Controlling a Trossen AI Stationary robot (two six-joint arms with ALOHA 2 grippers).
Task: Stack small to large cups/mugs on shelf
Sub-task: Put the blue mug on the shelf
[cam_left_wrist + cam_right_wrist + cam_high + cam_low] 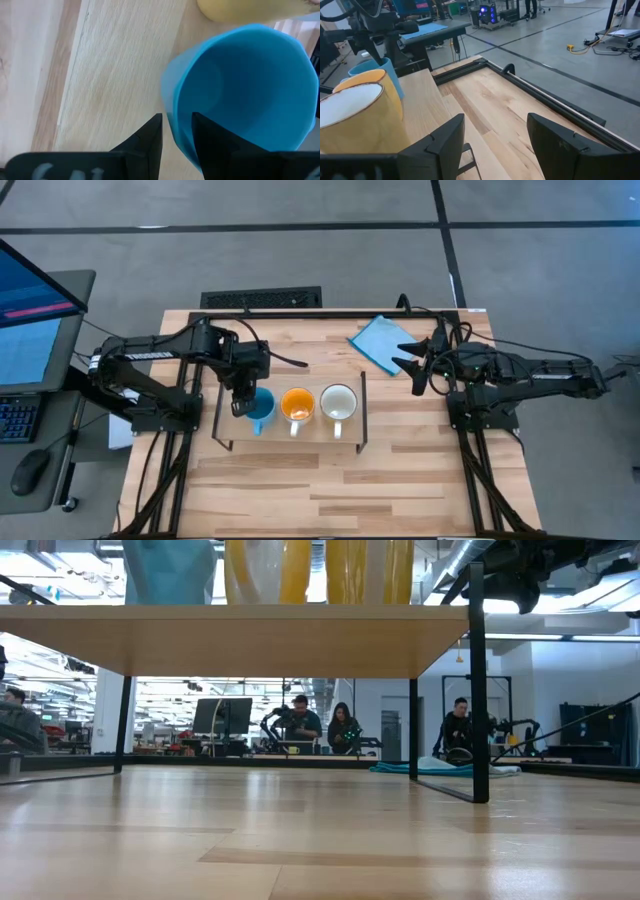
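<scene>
Two dark, six-joint arms flank the table, each built of black segments trailing looped black cables. The left arm [150, 360] carries a white marking along its upper link. The left gripper [176, 135] and right gripper [495, 137] end in flat, angular, matte black fingers [560, 140].

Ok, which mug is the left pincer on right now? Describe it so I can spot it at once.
Find the low wooden shelf in the middle of the table; three mugs stand on it in a row. The left pincer is at the blue mug, at the row's end nearest the left arm, one finger inside the rim and one outside. Next to it are the orange mug and then the white mug.
</scene>
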